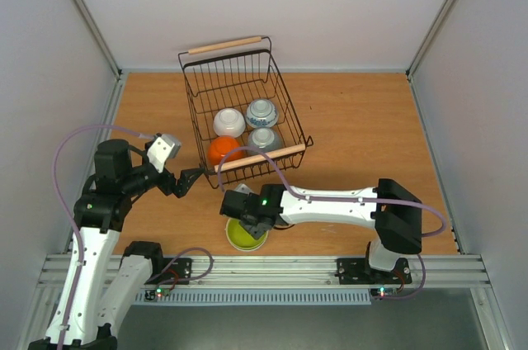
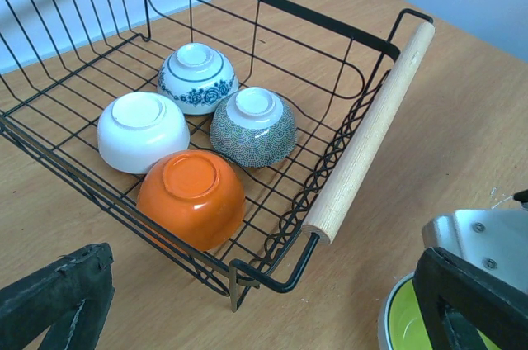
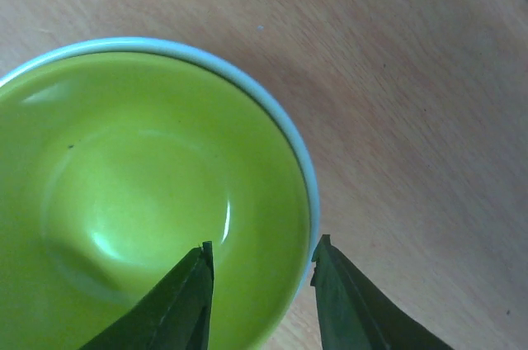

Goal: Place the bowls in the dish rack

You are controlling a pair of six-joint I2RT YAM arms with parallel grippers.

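The black wire dish rack [image 1: 196,94] holds four bowls upside down: white [image 1: 229,122], blue-and-white [image 1: 261,111], orange [image 1: 224,150] and grey speckled [image 1: 264,139]. The yellow-green bowl [image 1: 247,235] stands upright on the table in front of the rack. My right gripper [image 1: 248,219] is open over it, one finger inside the bowl [image 3: 148,193] and one outside the rim. My left gripper [image 1: 186,181] is open and empty beside the rack's near left corner [image 2: 247,271]. A second white bowl is not in view.
The rack's near wooden handle [image 2: 371,127] lies between the right gripper and the loaded bowls. The right arm [image 1: 330,204] stretches across the front of the table. Grey walls close in the left and right sides.
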